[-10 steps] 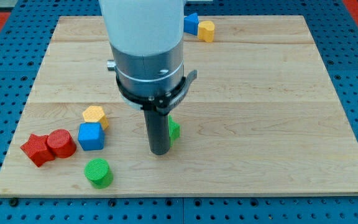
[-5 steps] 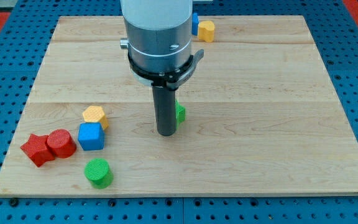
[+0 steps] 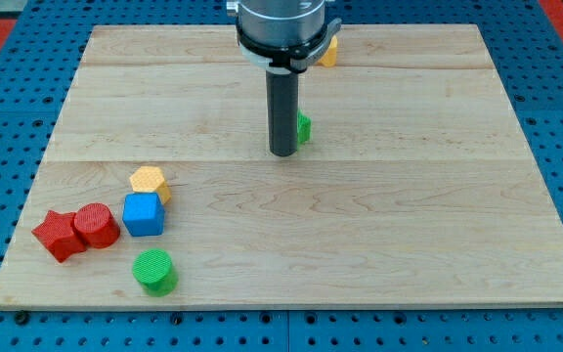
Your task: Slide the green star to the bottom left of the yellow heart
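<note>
The green star [image 3: 304, 128] lies on the wooden board [image 3: 409, 196] above its middle, mostly hidden behind my rod. My tip [image 3: 282, 154] rests on the board at the star's lower left, touching it or nearly so. A yellow block [image 3: 328, 53] sits at the view's top, partly hidden behind the arm's body; its shape cannot be made out. Another yellow block [image 3: 149, 182] lies at the lower left.
A blue cube [image 3: 143, 214] lies just below the lower-left yellow block. A red cylinder [image 3: 96, 225] and a red star [image 3: 57, 235] lie to its left. A green cylinder [image 3: 153, 271] stands near the board's bottom edge.
My tip and the green star have moved together up the board and a little to the right, toward the yellow block at the top. The other blocks have not moved.
</note>
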